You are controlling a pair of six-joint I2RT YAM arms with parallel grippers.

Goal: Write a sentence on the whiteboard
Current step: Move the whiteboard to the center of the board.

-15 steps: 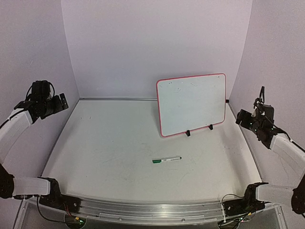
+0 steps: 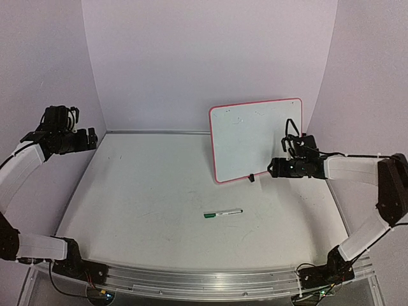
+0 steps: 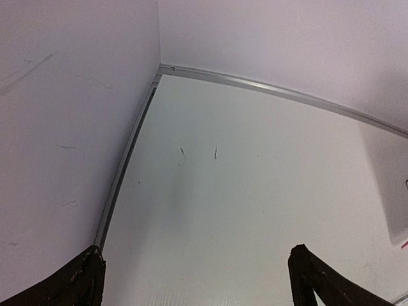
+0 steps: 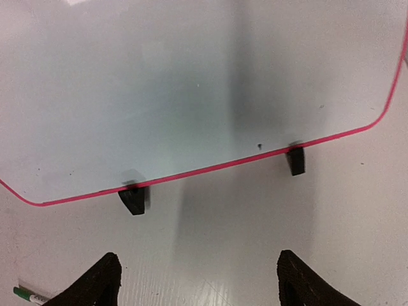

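The whiteboard (image 2: 252,137), white with a thin red frame, stands tilted on two black clip feet (image 4: 132,199) at the back right of the table. Its face (image 4: 191,76) carries only faint specks; no sentence shows on it. A green-capped marker (image 2: 223,213) lies on the table in front of the board, and its tip peeks in as the marker (image 4: 29,295) at the lower left of the right wrist view. My right gripper (image 2: 275,167) hovers open by the board's lower right edge, its fingertips (image 4: 108,264) empty. My left gripper (image 2: 89,139) is open at the far left, holding nothing.
Pale walls enclose the table on the left, back and right; a metal strip (image 3: 255,86) runs along the back corner. Two short dark marks (image 3: 197,153) sit on the table surface. A metal rail (image 2: 204,280) runs along the near edge.
My right arm has swung in from the right wall to the board's lower right edge. The left gripper has shifted slightly right. Board and marker have not moved.
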